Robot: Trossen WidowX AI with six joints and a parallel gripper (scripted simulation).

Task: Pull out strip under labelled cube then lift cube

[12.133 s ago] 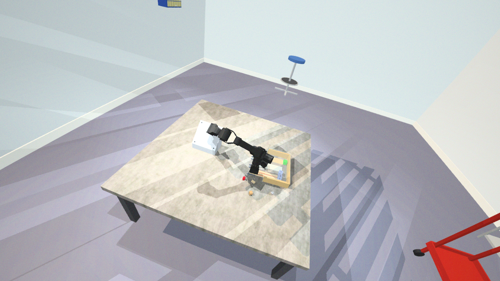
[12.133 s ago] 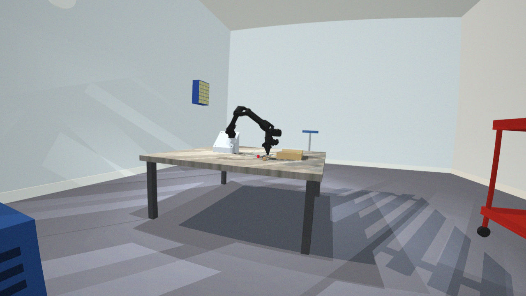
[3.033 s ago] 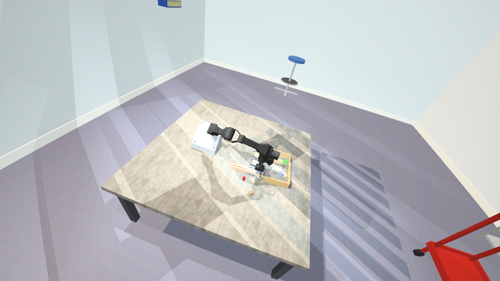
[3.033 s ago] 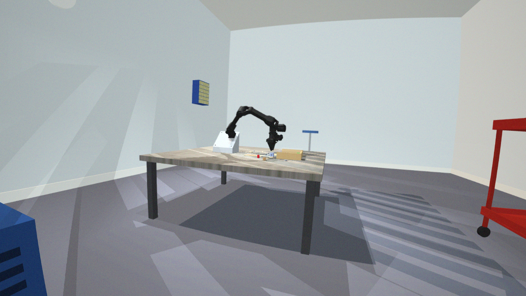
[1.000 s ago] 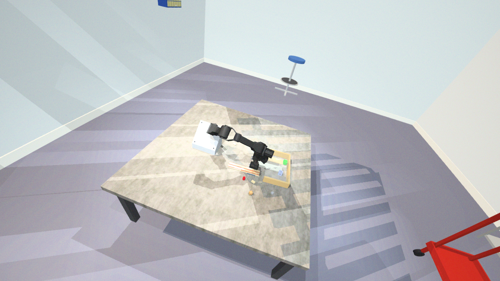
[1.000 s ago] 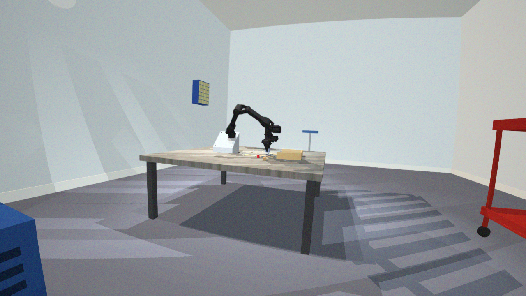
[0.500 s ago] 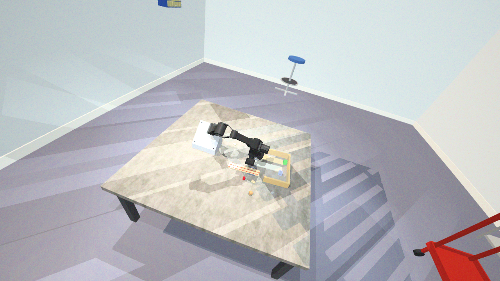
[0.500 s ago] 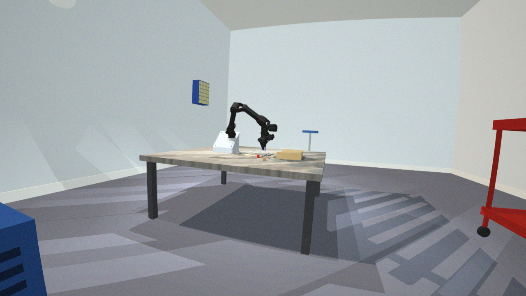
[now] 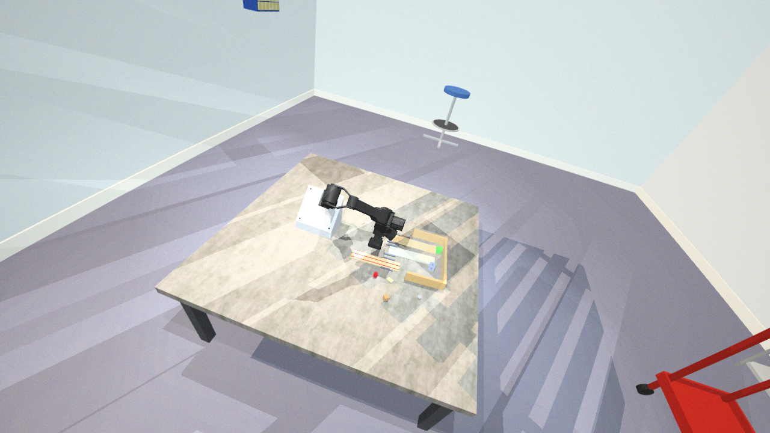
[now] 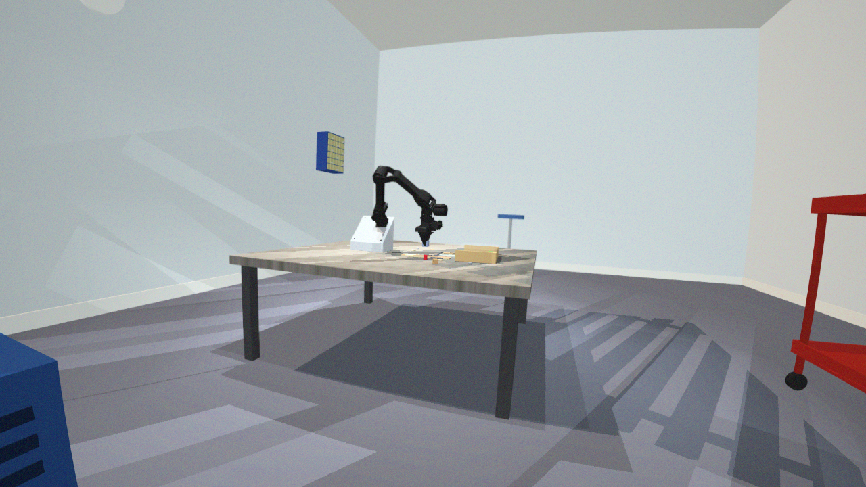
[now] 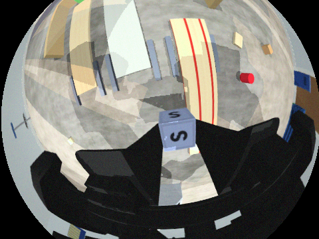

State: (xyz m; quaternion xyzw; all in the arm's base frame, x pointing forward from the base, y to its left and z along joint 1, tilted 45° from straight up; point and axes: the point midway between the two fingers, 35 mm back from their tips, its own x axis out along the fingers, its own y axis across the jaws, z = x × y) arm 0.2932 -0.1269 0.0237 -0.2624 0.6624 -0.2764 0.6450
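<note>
My gripper (image 9: 375,246) (image 10: 425,242) (image 11: 175,124) is shut on a blue cube lettered S. The held cube (image 10: 426,243) (image 11: 177,129) is clear above the table; the arm hides it in the top view. The cream strip with red lines (image 9: 375,260) (image 11: 191,56) lies flat, outside the wooden frame, with nothing seen on it. A white strip (image 9: 411,254) (image 11: 127,43) and a plain tan strip (image 9: 420,245) (image 11: 80,56) reach into the frame. A green cube (image 9: 439,249) sits at the tan strip's far end. Another blue cube (image 9: 432,266) sits near the white strip's far end.
The wooden frame (image 9: 444,263) (image 10: 476,256) has raised walls. Low blue-grey rails (image 11: 154,60) flank the strips. A red cylinder (image 9: 375,274) (image 11: 246,78), a cream block (image 9: 390,279) (image 11: 237,40) and an orange block (image 9: 385,297) (image 11: 266,49) lie beside the striped strip.
</note>
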